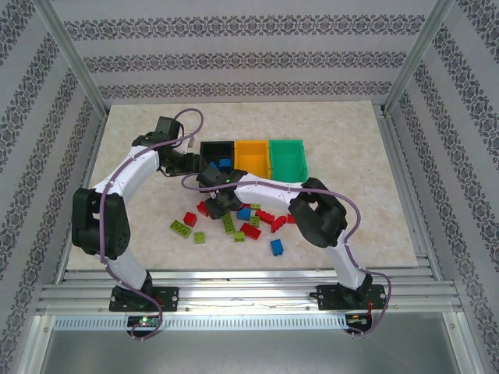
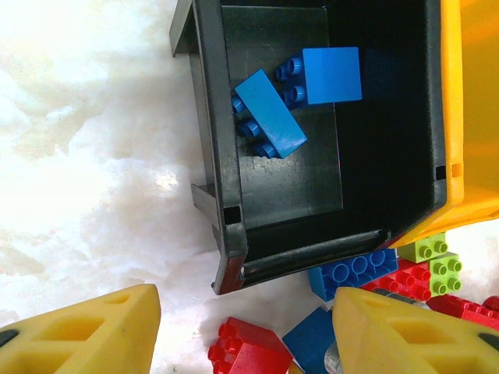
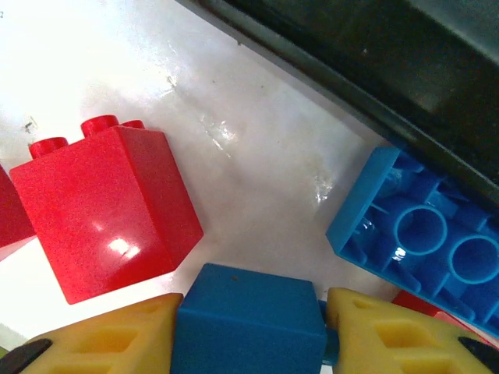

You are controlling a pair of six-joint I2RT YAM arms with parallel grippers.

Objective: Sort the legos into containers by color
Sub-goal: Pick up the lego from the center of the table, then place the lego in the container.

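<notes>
The right gripper is clamped on a blue brick just beside the black bin, with a red brick near it. The left gripper hangs just left of the bin, fingers apart and empty. Two blue bricks lie inside.

In your right wrist view, the small blue plastic brick pinched between the yellow fingers of the right claw runs off the bottom edge, so its lower part is lost. The upturned blue hollow brick is cut by the right edge, and a red brick sliver by the left. From the top camera, the right arm covers the near wall of the black rectangular plastic bin and some loose bricks on the bench. In the left wrist view, the orange-yellow plastic bin leaves frame rightward.
</notes>
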